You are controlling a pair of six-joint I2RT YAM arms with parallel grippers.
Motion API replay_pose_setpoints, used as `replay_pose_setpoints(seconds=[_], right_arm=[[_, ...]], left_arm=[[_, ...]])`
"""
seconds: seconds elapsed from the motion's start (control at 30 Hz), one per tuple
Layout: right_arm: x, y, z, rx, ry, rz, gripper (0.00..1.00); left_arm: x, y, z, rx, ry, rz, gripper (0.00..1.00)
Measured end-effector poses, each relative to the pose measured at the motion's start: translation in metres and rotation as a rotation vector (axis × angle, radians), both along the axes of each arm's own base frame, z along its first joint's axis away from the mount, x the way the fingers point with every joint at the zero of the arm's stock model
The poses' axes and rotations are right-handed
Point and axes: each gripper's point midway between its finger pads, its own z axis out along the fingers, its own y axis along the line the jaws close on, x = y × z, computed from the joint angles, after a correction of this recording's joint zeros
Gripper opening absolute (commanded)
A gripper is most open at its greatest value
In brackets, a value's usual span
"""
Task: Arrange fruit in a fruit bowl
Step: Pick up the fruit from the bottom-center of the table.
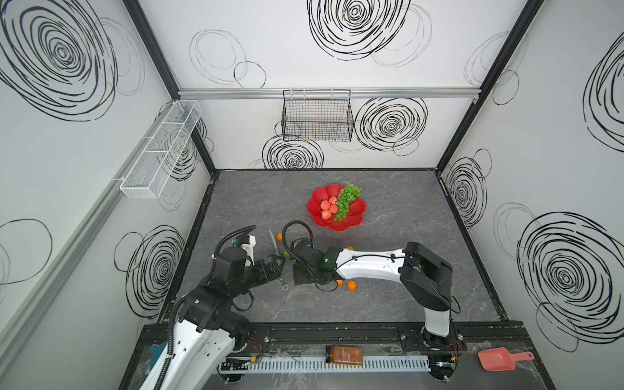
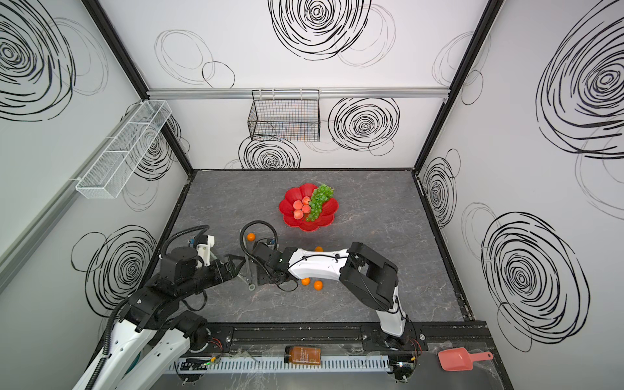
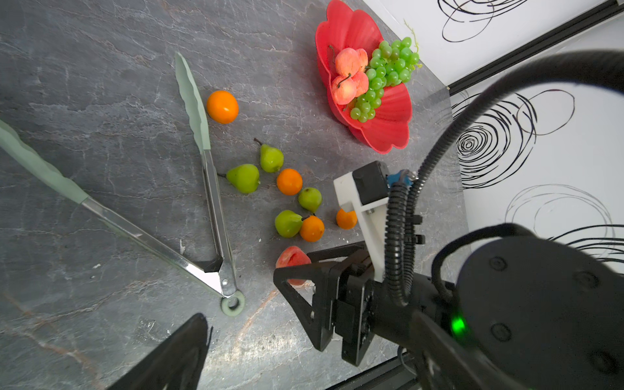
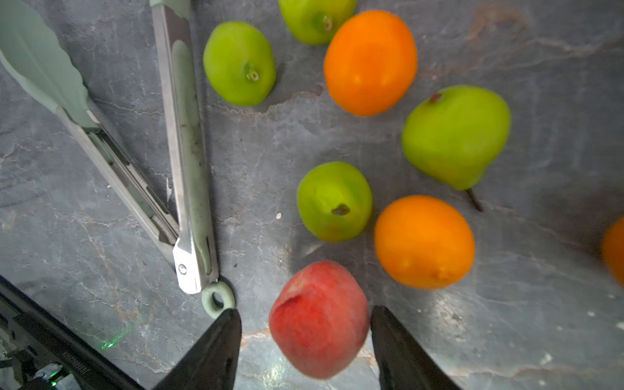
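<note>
Closest to the right wrist camera, the right pincer [image 4: 305, 312] stands released. Its two black fingers [image 4: 216, 351] sit either side of a pink-red peach [image 4: 319, 320] that lies on the grey bench [image 4: 101, 236] at the bottom of the frame. One finger is at the peach's skin; a gap shows at the other. Above it lie tangerines [image 4: 423, 241] and green pears [image 4: 334, 201], with metal tongs [image 4: 189, 169] at left.

In both top views the red fruit bowl [image 1: 353, 219] sits at mid-frame. It holds the bunch of green grapes [image 1: 346, 201], which drapes over its upper-right rim, and a cluster of peaches [image 1: 327, 207] just left of the grapes.

From lower right the right arm [image 1: 371, 266] reaches leftward, its wrist bent down to the bench. From lower left the left arm [image 1: 209, 297] stretches in, and the left pincer [image 1: 276, 265] hovers just beside the tongs, jaws apart and gripping nothing.
</note>
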Motion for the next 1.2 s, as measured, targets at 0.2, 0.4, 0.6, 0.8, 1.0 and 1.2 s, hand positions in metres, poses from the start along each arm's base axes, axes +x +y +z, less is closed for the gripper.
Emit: replay_pose_setpoints(seconds=[0.2, 0.4, 0.6, 0.8, 1.0, 1.2], right_arm=[[0.004, -0.005, -0.01, -0.033, 0.004, -0.001, 0.63], [0.007, -0.007, -0.012, -0.052, 0.006, 0.003, 0.61], [0.007, -0.007, -0.012, -0.054, 0.006, 0.007, 0.59], [0.006, -0.007, -0.015, -0.06, 0.007, 0.01, 0.56], [0.006, -0.008, -0.016, -0.057, 0.006, 0.009, 0.53], [0.005, -0.011, -0.015, -0.05, 0.003, 0.009, 0.5]], left_arm=[[0.0, -0.001, 0.0, -0.003, 0.001, -0.004, 0.96], [0.0, -0.001, 0.0, -0.004, 0.001, -0.006, 0.96], [-0.001, -0.002, 0.0, -0.008, 0.002, -0.011, 0.96], [0.0, -0.003, 0.002, -0.014, -0.004, -0.016, 0.96], [0.001, -0.005, 0.003, -0.02, -0.014, -0.019, 0.96], [0.002, -0.008, -0.002, -0.03, -0.012, -0.031, 0.96]])
